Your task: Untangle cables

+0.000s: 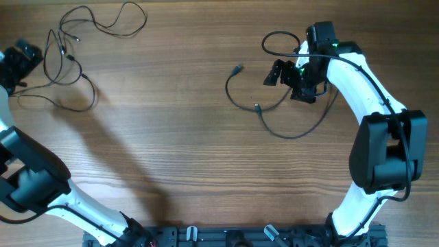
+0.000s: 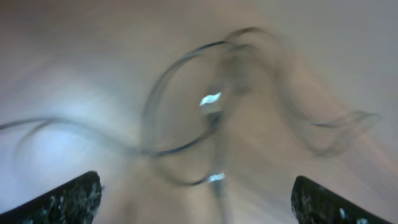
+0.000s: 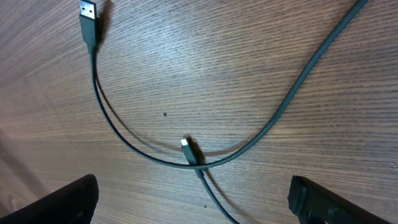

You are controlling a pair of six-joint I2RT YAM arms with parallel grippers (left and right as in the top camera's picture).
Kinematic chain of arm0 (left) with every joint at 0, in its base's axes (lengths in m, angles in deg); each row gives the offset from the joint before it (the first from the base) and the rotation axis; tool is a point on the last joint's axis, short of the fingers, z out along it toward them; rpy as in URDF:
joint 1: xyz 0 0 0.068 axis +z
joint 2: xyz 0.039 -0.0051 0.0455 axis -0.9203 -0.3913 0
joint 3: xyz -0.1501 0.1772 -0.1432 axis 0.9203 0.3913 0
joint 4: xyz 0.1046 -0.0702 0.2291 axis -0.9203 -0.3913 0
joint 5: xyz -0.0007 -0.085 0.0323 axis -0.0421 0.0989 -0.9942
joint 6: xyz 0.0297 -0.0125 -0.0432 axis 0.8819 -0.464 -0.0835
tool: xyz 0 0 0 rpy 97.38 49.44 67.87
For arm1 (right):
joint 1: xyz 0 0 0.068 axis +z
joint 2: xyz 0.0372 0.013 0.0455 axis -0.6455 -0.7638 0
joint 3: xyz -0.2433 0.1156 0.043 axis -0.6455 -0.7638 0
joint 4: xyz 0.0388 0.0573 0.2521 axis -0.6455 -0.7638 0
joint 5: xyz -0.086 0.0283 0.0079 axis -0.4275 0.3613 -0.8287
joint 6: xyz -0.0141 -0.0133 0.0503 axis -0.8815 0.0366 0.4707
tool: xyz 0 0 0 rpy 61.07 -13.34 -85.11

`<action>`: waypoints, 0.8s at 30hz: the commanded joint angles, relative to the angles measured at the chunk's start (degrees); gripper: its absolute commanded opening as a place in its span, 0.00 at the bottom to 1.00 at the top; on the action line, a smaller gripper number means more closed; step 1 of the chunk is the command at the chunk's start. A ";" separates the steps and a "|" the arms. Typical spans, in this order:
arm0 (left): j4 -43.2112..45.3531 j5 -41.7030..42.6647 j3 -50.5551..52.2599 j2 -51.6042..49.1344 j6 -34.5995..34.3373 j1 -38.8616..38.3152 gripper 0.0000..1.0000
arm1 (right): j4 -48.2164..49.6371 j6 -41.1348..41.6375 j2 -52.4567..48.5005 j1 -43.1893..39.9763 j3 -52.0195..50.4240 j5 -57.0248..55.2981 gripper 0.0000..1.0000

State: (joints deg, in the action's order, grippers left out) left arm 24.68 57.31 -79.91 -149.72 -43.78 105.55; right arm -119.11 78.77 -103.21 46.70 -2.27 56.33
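Cables lie in two separate groups on the wooden table (image 1: 171,151): a thin black cable (image 1: 70,58) loops over the table's far-left corner, and a thicker grey cable (image 1: 258,108) curls just right of the table's middle. My left gripper (image 1: 22,56) sits at the table's left edge, just beside the thin loops; that wrist view is blurred, but its fingers (image 2: 68,199) stand wide apart, nothing between them. My right gripper (image 1: 288,81) hangs over the grey cable, fingers (image 3: 62,202) spread wide, holding nothing; the cable crosses itself near its small plug (image 3: 188,148), its USB plug (image 3: 88,12) flat on the table
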 commanded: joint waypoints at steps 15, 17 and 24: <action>-3.72 -18.56 0.11 -9.07 -23.37 0.13 0.89 | 0.83 -0.09 -0.46 0.09 0.35 0.92 1.00; -2.01 -15.08 0.11 -10.69 -23.37 0.02 0.76 | 0.68 -0.07 -0.46 0.09 0.35 0.92 1.00; 6.38 1.27 0.09 -12.44 -37.73 3.50 0.04 | -0.63 -0.04 -0.46 0.09 0.35 0.92 1.00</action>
State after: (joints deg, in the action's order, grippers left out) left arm 28.28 49.73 -79.84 -161.85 -71.74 106.05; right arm -119.54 78.77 -103.21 46.70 -2.27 56.33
